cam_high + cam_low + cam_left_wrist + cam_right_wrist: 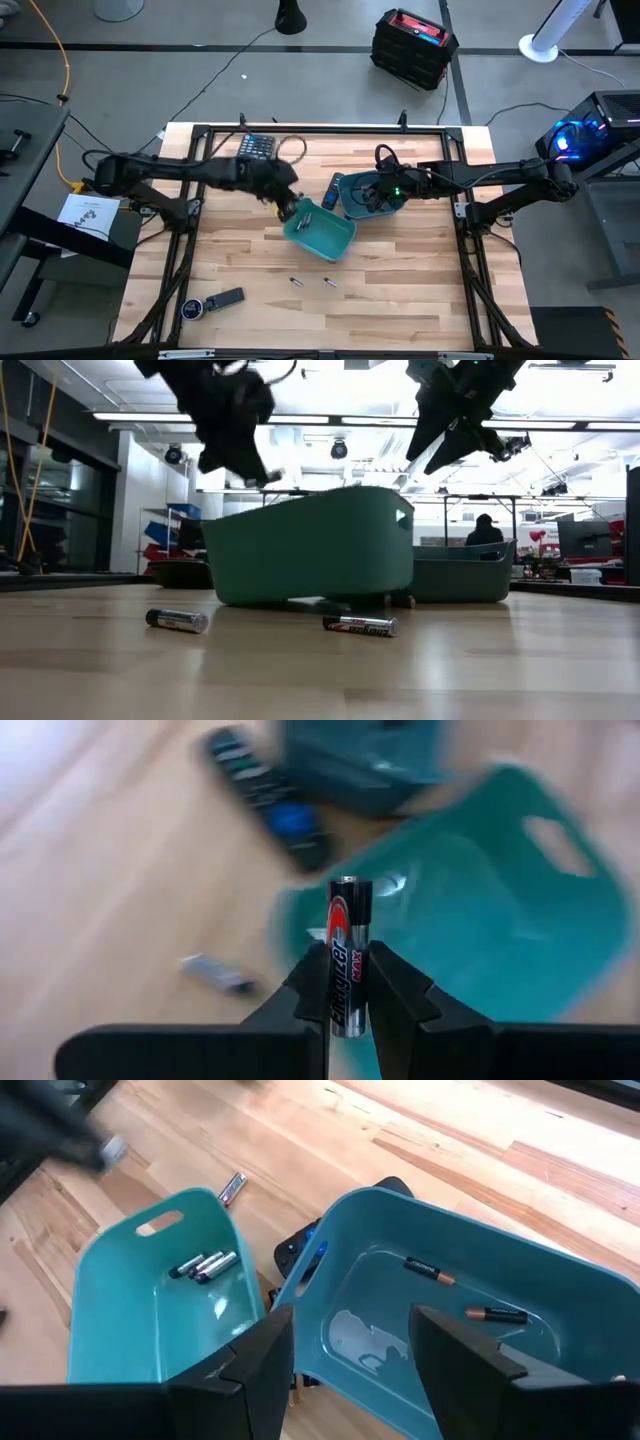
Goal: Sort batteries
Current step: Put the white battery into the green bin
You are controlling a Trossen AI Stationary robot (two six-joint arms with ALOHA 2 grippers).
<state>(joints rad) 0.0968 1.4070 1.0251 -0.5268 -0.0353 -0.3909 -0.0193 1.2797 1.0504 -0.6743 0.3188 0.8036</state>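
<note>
a black, red and silver battery (350,956) stands upright, pinched between the fingers of the left gripper (287,209), which hangs over the far-left rim of the green bin (322,232) at the middle of the table (400,290). inside that bin three silvery batteries (203,1265) lie bunched together on its floor. the blue bin (368,196) sits just behind and to the right of the green one, almost touching it, and holds two dark batteries with copper-coloured ends (430,1269), lying apart from each other. two more loose batteries (296,283) rest on the bare wood in front of the green bin, near one another but not touching; in the low view one is dark with a silver end and the other carries a red and black label. the right gripper (377,190) hovers above the blue bin with its fingers spread wide and nothing between them. a black remote control (332,189) lies wedged between the two bins, partly hidden by their walls. a dark calculator (256,147) lies near the far edge, behind the left arm. near the front-left corner sit a small round dark object (192,308) and a dark oblong one (227,297).
</note>
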